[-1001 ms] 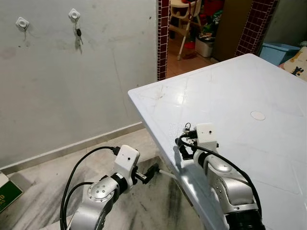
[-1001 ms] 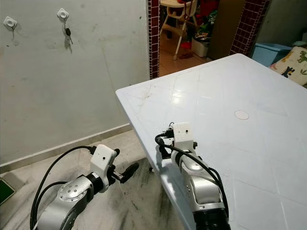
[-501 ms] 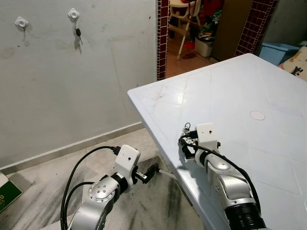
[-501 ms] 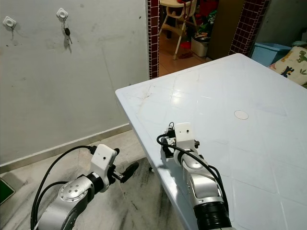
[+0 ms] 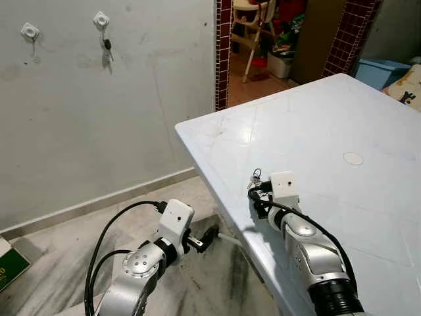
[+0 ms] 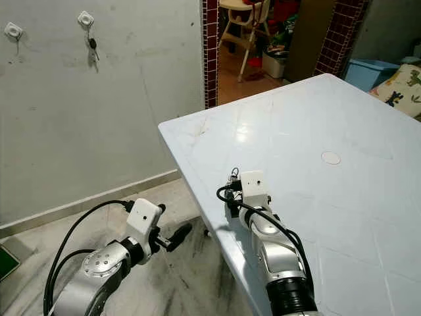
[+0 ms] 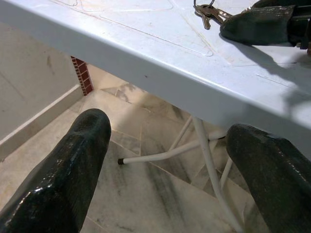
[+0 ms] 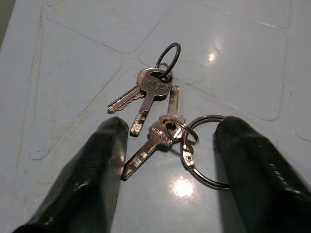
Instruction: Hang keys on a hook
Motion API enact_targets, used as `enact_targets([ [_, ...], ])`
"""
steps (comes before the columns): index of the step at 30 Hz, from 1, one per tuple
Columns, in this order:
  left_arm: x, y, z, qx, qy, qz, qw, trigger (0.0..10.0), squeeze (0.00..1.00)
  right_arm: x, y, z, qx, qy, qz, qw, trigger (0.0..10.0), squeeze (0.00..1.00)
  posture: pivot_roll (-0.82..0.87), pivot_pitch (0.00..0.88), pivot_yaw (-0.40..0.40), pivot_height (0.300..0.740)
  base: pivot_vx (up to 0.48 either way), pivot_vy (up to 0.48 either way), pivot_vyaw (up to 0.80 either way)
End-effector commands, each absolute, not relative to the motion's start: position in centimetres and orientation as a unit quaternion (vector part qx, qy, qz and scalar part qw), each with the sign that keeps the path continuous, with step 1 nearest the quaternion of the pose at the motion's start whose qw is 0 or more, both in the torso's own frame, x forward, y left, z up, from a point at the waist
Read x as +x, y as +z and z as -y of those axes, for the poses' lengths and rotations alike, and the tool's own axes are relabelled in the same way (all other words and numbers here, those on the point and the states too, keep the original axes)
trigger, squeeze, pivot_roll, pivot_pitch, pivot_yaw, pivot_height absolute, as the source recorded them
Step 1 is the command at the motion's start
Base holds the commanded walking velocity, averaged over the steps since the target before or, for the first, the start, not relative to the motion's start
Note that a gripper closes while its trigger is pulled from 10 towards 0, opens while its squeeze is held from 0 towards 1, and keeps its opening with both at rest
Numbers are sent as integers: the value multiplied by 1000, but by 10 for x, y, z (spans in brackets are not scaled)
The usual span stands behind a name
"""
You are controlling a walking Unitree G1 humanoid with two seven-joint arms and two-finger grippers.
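Four keys lie on the table, joined by rings: one large ring and two smaller ones. Two hooks are on the wall at 11 o'clock: the left hook bare, the right hook carrying one dark key. Two grippers are in view, the left gripper and the right gripper, each with two black fingers. One table, one round mark on it at 3 o'clock.

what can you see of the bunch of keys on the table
The keys are four silvery metal keys joined by small rings, with one larger split ring, lying flat on the white table near its edge. The right gripper is open, a black finger on either side of the bunch, one close beside the large ring; whether it touches cannot be told.
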State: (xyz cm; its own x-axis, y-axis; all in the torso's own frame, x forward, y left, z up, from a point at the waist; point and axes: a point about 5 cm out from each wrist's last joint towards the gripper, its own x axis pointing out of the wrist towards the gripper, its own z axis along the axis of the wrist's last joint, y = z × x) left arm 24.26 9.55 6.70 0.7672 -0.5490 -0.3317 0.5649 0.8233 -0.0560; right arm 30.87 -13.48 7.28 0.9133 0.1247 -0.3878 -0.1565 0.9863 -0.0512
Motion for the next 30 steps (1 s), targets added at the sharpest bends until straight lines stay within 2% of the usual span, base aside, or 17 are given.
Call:
enact_targets([
  [1,243,70,-95,30,-298,-161,940,10000,0,307,65,136,-37,74,-213,974,0,0,24,0,15,740,0,0,0],
  [21,243,70,-94,30,-297,-160,941,10000,0,308,63,142,-39,70,-188,979,0,0,21,0,14,740,0,0,0],
  [30,245,70,-95,33,-296,-159,941,10000,0,311,69,141,-58,74,-150,984,0,0,26,0,13,740,0,0,0],
])
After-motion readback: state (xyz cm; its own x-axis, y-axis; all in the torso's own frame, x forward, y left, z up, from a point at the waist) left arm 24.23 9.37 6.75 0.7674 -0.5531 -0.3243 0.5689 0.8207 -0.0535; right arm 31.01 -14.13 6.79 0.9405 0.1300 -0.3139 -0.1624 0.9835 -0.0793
